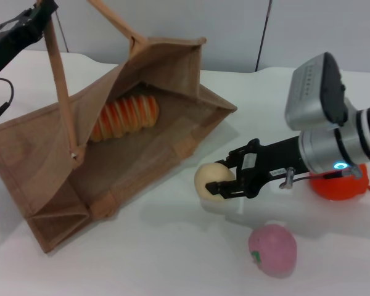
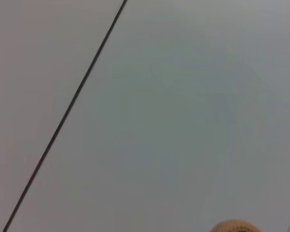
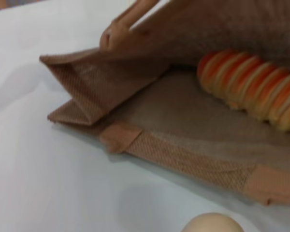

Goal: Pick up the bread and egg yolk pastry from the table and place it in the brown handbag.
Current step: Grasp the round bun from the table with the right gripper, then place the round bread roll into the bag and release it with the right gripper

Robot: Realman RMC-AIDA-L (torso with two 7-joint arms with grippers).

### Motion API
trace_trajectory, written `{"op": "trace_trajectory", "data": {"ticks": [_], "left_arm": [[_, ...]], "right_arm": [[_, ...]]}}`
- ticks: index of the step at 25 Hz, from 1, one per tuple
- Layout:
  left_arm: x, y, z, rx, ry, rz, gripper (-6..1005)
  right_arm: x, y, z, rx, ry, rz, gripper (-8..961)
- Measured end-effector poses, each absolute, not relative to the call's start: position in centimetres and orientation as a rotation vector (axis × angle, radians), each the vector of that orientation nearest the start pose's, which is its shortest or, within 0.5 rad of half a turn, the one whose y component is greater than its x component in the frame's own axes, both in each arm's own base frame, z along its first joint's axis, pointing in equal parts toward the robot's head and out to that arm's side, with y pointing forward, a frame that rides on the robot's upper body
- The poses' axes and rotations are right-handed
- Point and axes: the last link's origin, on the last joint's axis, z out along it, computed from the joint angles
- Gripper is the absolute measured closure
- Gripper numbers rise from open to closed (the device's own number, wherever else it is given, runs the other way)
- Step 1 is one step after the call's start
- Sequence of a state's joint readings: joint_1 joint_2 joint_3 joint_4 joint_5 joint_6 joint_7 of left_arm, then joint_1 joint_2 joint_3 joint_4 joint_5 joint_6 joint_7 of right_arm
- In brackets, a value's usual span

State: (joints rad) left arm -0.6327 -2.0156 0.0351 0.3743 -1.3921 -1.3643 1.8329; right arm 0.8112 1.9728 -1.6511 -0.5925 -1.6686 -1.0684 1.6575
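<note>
The brown handbag (image 1: pixel 129 154) lies on the table with its mouth held open toward the right. The bread (image 1: pixel 124 117) lies inside it and also shows in the right wrist view (image 3: pixel 253 89). My left gripper (image 1: pixel 40 7), at the top left, holds up one tan handle (image 1: pixel 60 80). My right gripper (image 1: pixel 225 179) is closed around the egg yolk pastry (image 1: pixel 208 177), low by the table just right of the bag's mouth. I cannot tell whether the pastry is lifted. Its top shows in the right wrist view (image 3: pixel 212 223).
A pink ball (image 1: pixel 272 250) lies in front of my right gripper's arm. An orange fruit (image 1: pixel 339 185) sits under the right wrist. The second handle (image 1: pixel 114 21) rises at the bag's back. The left wrist view shows only a wall and a bit of handle (image 2: pixel 234 226).
</note>
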Motion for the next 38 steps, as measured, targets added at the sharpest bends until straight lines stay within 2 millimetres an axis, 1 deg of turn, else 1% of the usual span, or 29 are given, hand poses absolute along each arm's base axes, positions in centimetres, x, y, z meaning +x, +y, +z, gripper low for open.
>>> {"op": "trace_trajectory", "data": {"ticks": [4,6,8,11,15,25,29,35,38], "left_arm": [[-28.8,39.2,8.0,-1.822,-0.846,-1.225,830],[-27.9,39.7,7.5,-1.864,-0.837,-1.221,830],[-27.5,39.9,7.2,-1.881,-0.837,-1.221,829],[-26.4,40.5,6.6,-1.925,-0.825,-1.224,829],[-25.4,40.8,6.4,-1.962,-0.813,-1.244,828],[-23.2,40.1,6.6,-2.045,-0.774,-1.392,826],[-21.9,39.8,6.8,-2.102,-0.744,-1.456,826],[-20.2,39.6,6.0,-2.205,-0.722,-1.494,825],[-19.7,39.2,5.9,-2.239,-0.708,-1.523,824]], "right_arm": [[17.3,38.3,-7.0,-2.992,0.337,0.164,454],[16.8,38.4,-6.5,-2.993,0.314,0.203,456],[16.3,38.5,-6.2,-2.985,0.297,0.243,458],[15.4,39.0,-6.0,-2.965,0.267,0.298,463],[14.2,39.7,-6.9,-2.927,0.22,0.332,474],[13.3,41.1,-8.2,-2.856,0.236,0.33,479],[13.8,41.6,-8.9,-2.809,0.236,0.292,480],[14.4,41.7,-9.6,-2.77,0.254,0.283,485],[14.4,41.8,-9.8,-2.757,0.253,0.271,487]]}}
